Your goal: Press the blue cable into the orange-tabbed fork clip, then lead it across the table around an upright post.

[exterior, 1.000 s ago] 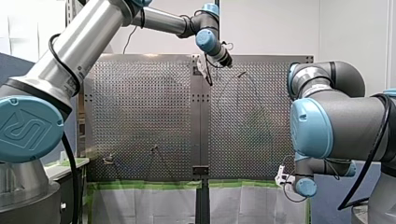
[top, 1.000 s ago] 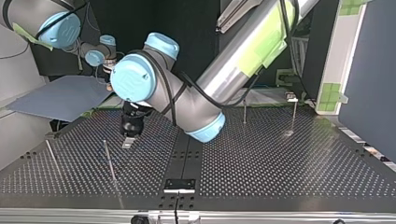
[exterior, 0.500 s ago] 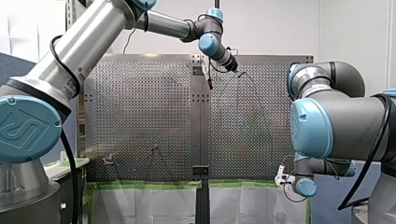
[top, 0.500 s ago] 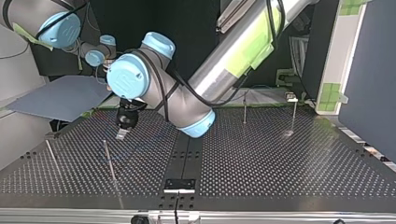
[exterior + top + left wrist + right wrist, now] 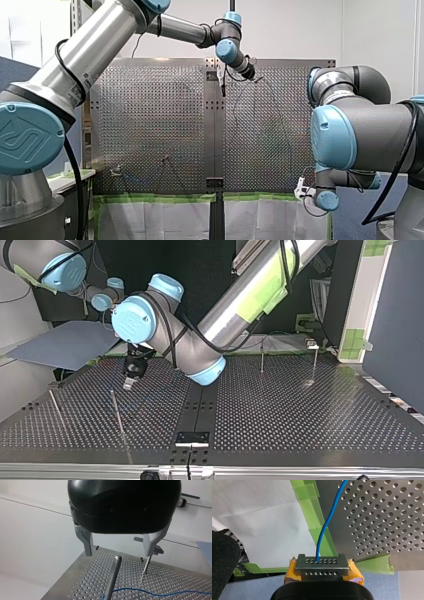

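Our right pincer (image 5: 321, 561) is clamped on the blue cable (image 5: 329, 520), with its yellow pads (image 5: 292, 571) pressed in at either side. Ahead of this pincer the cable runs over green tape (image 5: 317, 517) onto the perforated desk (image 5: 387, 517). Farther off, our left pincer (image 5: 119, 554) stands wide, its metal fingers (image 5: 87, 545) well apart and holding nothing. Ahead of it, between the fingers, an upright post (image 5: 112, 577) rises from the desk. The cable passes the post's foot; whether it touches, we cannot tell. A second post (image 5: 146, 566) stands beyond.
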Action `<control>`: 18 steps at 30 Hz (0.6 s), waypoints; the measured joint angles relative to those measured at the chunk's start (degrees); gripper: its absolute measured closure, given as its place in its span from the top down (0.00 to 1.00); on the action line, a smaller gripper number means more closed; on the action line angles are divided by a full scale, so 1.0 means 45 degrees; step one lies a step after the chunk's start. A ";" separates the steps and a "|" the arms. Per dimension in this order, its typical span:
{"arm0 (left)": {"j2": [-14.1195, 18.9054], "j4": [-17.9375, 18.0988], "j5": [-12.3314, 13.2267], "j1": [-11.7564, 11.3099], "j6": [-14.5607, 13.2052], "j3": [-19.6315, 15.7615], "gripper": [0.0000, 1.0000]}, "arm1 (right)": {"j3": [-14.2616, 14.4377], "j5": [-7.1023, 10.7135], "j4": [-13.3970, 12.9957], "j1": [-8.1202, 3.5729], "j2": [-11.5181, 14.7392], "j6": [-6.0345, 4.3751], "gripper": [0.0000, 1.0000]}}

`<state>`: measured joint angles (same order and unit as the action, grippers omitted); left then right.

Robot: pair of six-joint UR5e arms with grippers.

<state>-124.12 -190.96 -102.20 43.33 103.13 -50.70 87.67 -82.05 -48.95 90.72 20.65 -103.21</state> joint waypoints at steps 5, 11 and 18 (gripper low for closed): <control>-0.0002 0.0027 0.0008 0.0010 -0.0595 0.0005 0.99 | -0.0006 0.0008 -0.0002 -0.0005 -0.0003 -0.0009 0.00; -0.0005 0.0031 -0.0018 0.0020 -0.1338 0.0017 0.99 | -0.0005 -0.0001 -0.0003 -0.0009 -0.0003 -0.0016 0.00; 0.0007 0.0005 -0.0249 0.0005 -0.1755 0.0036 0.99 | -0.0008 0.0008 -0.0004 -0.0006 -0.0001 -0.0017 0.00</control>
<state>-124.09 -190.94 -103.32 43.36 95.23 -50.54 87.63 -82.02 -48.97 90.70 20.64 -103.28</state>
